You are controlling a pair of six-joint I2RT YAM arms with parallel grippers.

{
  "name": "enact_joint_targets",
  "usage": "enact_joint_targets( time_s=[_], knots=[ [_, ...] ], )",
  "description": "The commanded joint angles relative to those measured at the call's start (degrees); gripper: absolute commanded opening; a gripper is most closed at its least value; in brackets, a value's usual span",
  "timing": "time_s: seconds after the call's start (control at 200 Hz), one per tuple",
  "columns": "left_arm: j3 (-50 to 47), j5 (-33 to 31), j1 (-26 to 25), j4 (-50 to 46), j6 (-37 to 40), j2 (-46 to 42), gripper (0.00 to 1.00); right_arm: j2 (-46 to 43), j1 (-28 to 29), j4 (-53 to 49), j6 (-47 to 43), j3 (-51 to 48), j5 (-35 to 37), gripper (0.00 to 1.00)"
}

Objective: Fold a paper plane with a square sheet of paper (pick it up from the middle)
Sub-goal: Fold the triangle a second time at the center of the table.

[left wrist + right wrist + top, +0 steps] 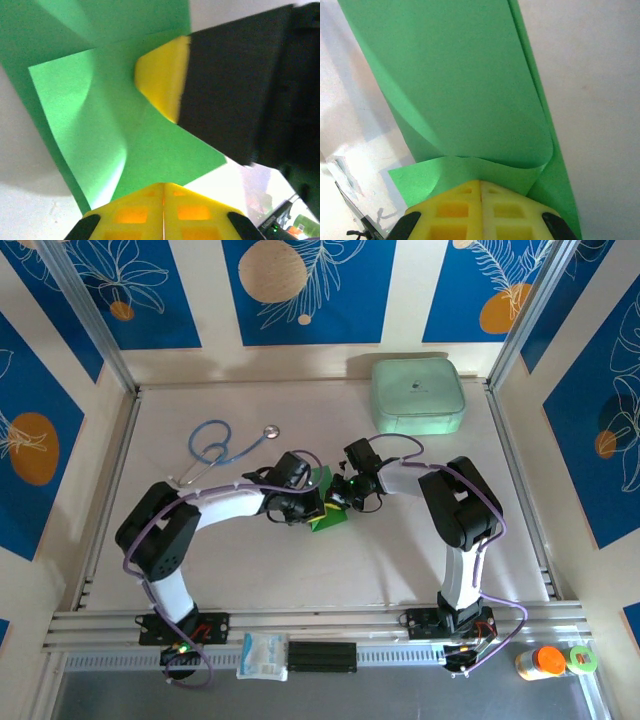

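Two robot arms meet over the middle of the table (250, 570), sharing a square sheet of paper (321, 480) between them, lying on the surface roughly midway between the left and right edges. The bright green sheet is no flat square here: it is creased and curled, with layers lying over one another.

The left gripper (303, 502) reaches in from the left side. Seen from its own wrist camera, the left gripper (162, 186) has its yellow fingers pressed together with no gap, and the sheet (125, 125) runs right down into the tips, pinched there. In that view one yellow finger (161, 80) of the other arm presses onto the paper from the far side, its black body behind it.

The right gripper (342, 492) comes in from the right side. Its wrist camera shows the right gripper (480, 182) likewise closed tight, clamping a folded edge of the sheet (460, 90), which rises from the tips in a long band and curls over in a soft loop just above them.

Well apart from the work, a blue stethoscope (225, 445) lies toward the far left of the table, a pale mint case (418, 395) sits in the far right corner, and a white packet (264, 655) rests on the near edge.
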Motion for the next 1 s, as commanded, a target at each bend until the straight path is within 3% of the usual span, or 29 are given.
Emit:
enact_joint_targets(
  time_s=[0.0,0.996],
  knots=[
    [-0.24,0.34,-0.41,0.28,-0.74,1.4,0.08,3.13,-0.06,-5.32,-0.41,-2.79,4.63,0.05],
    [-0.38,-0.76,-0.4,-1.22,2.74,5.37,0.05,3.46,-0.25,-6.24,-0.75,-2.53,4.57,0.05]
  ],
)
